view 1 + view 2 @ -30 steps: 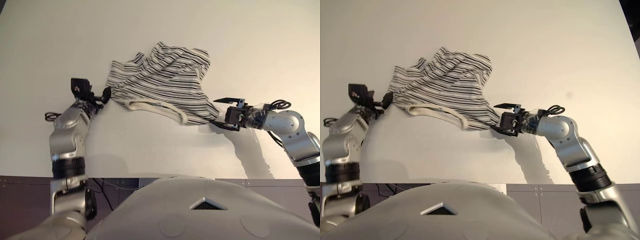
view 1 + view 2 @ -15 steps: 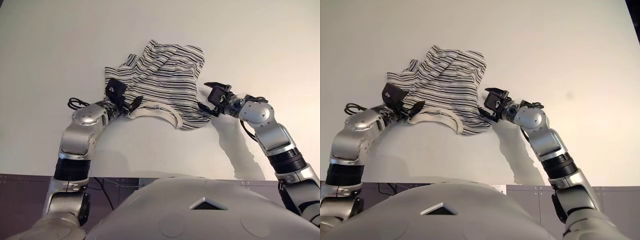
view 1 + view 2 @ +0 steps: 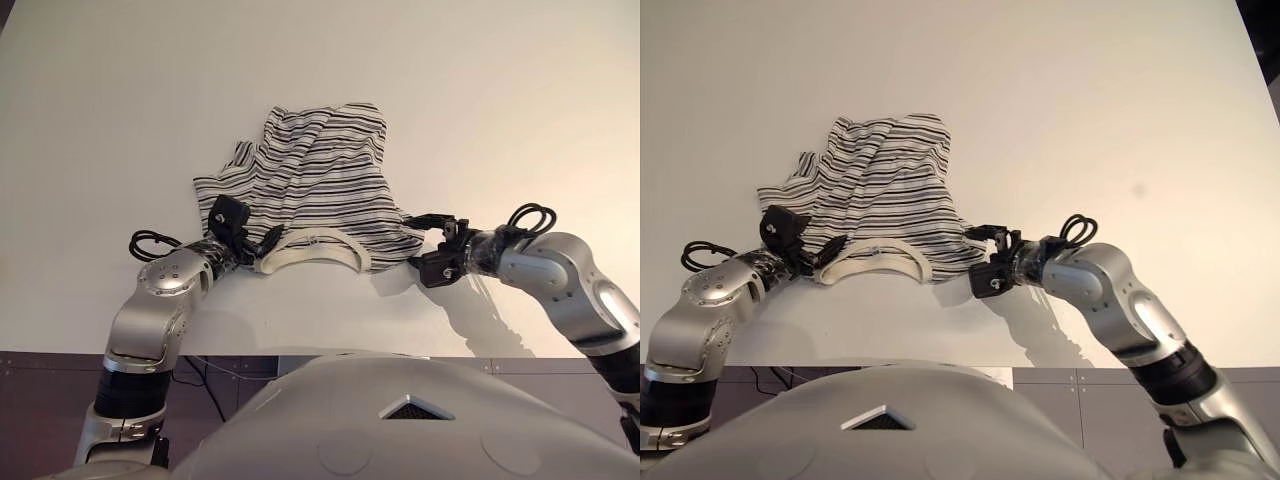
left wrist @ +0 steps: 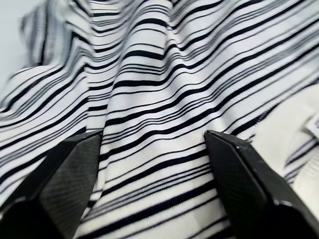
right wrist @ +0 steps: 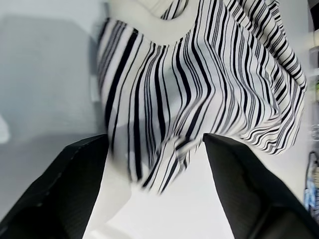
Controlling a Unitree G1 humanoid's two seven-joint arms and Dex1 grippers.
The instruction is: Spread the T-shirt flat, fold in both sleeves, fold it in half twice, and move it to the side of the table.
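A black-and-white striped T-shirt (image 3: 320,180) lies crumpled on the white table (image 3: 520,90), its cream collar (image 3: 315,245) toward the near edge. My left gripper (image 3: 268,238) sits at the shirt's left shoulder beside the collar. In the left wrist view its fingers (image 4: 70,174) stand apart with striped cloth (image 4: 164,114) between them. My right gripper (image 3: 425,245) is at the shirt's right shoulder corner, open, and the right wrist view shows the fabric (image 5: 199,74) hanging into the gap between its fingers (image 5: 65,184).
Bare tabletop surrounds the shirt on the left, right and far sides. The table's front edge (image 3: 300,352) runs close behind both grippers. A small dark mark (image 3: 1137,190) sits on the table to the right.
The left gripper came in from the shirt's outer corner to the shoulder beside the collar; the right one moved only a little. The shirt stayed about as wide and slid a little toward the near edge.
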